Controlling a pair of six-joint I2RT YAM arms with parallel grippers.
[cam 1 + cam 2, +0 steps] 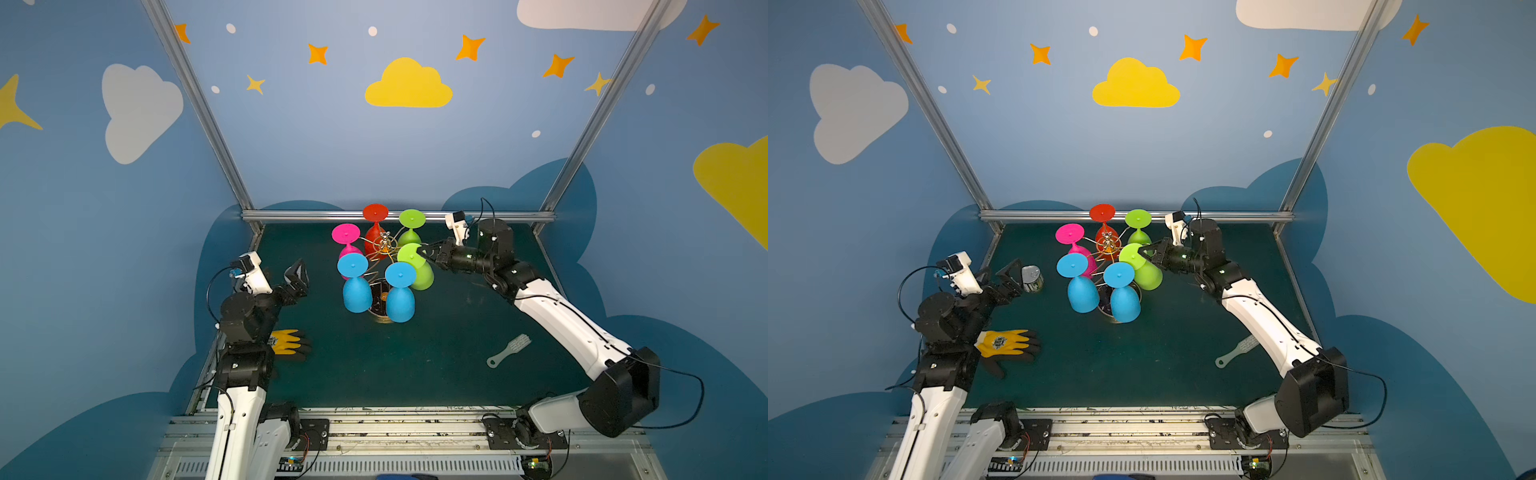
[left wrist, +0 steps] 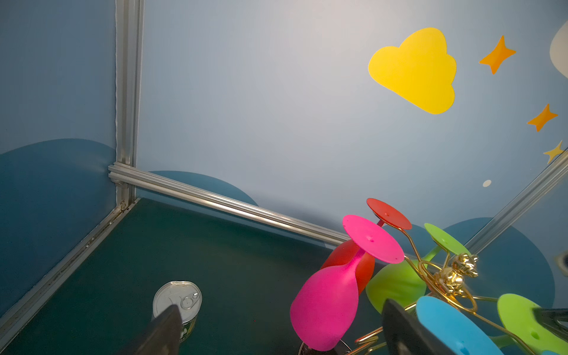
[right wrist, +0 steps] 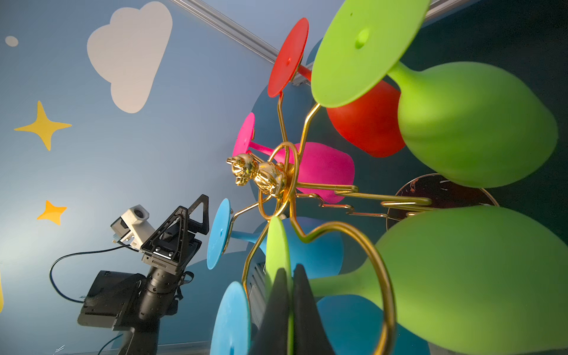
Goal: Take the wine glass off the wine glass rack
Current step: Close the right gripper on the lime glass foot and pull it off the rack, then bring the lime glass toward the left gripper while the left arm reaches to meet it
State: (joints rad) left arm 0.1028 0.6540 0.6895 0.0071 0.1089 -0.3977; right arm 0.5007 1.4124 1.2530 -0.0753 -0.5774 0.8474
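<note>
- Wine glass, the nearer lime-green matte one, hangs bowl-down on the gold wire wine glass rack, right side, near the dark green worktop's far edge.
- Right claw pinches its thin foot disc; left claw gapes wide, empty.
- Probably light and not brittle; the disc may flex, so the stem looks the surer hold.

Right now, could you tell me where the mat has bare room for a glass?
Free: the near middle of the mat, between the yellow glove and the grey brush, in front of the rack. Crowded: around its six glasses, and by the can.
</note>
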